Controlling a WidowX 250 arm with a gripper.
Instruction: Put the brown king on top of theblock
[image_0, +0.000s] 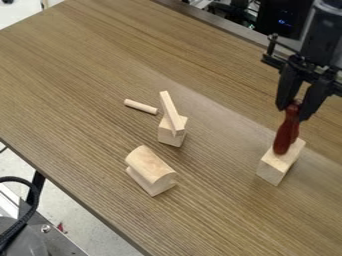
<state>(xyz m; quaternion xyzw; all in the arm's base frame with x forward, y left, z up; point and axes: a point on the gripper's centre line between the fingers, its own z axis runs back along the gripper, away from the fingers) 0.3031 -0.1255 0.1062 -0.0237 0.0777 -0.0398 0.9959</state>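
My claw (292, 111) hangs down at the right of the camera view, clamped on the upper part of the brown king (287, 132). One finger is on each side of it. The king is nearly upright, leaning a little, with its wide foot down on the top face of the pale wooden block (274, 169). I have that block below me on the wood-grained tabletop (220, 220).

Well apart from my block, nearer the middle, I see a small wooden cube (172, 136) with a flat wooden stick (169, 110) slanting against it, one end up in the air. Just beside them a short round peg (141, 106) lies on its side. Nearer the camera there is a round-topped wooden piece (152, 165) on a flat-sided base (148, 184). A black cable (30, 207) curves past the tabletop's edge at the left.
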